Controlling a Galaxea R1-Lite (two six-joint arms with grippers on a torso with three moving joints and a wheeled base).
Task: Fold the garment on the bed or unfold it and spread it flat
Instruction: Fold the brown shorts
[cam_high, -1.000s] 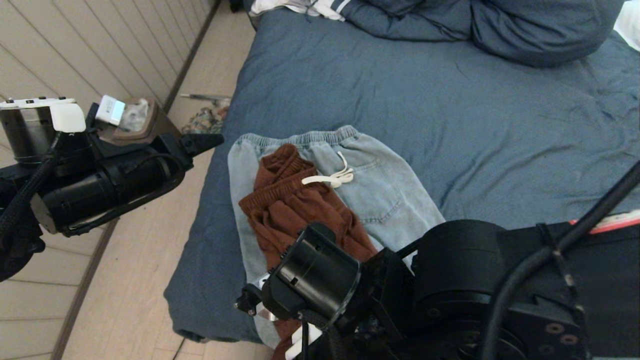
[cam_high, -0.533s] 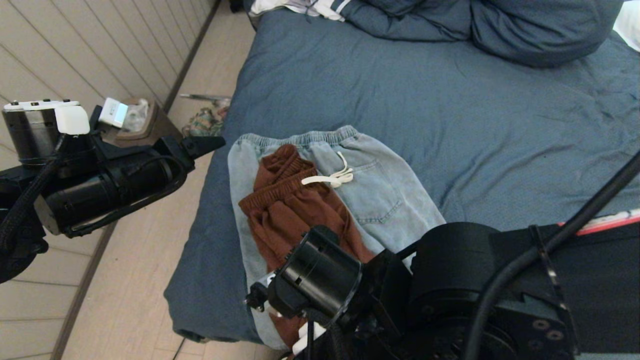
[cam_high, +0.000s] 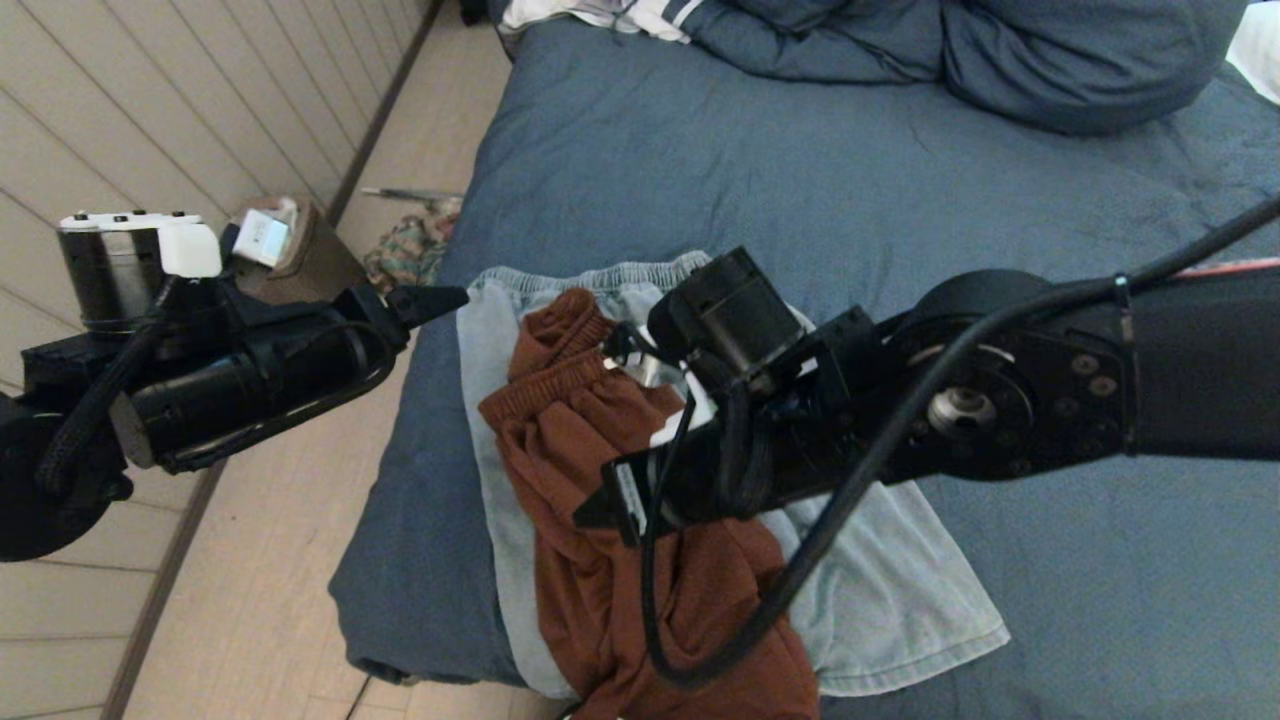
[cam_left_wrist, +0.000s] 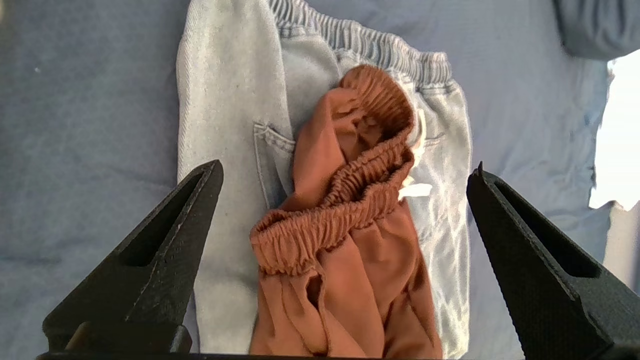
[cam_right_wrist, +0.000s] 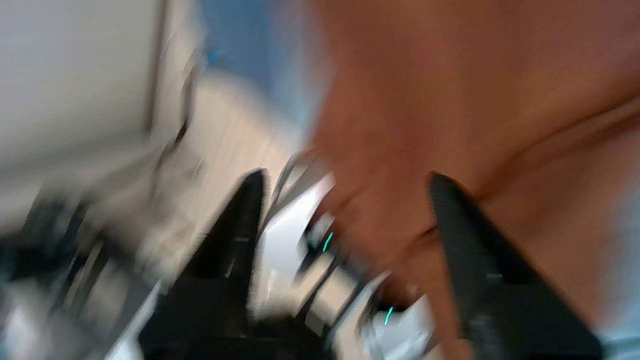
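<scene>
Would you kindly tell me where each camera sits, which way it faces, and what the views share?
Head view: on the robot's head, looking down at the slate-blue bed; both black arms show.
Left wrist view: behind the open left gripper, facing the rust-brown elastic-waist shorts lying on the pale-blue denim trousers.
Right wrist view: behind the open right gripper, blurred, close over rust-brown cloth.
Shared: head and left wrist views both show the shorts on the trousers.

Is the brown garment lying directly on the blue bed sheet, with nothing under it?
No. In the left wrist view the brown garment lies on top of light-blue denim trousers, which separate it from the bed.
</scene>
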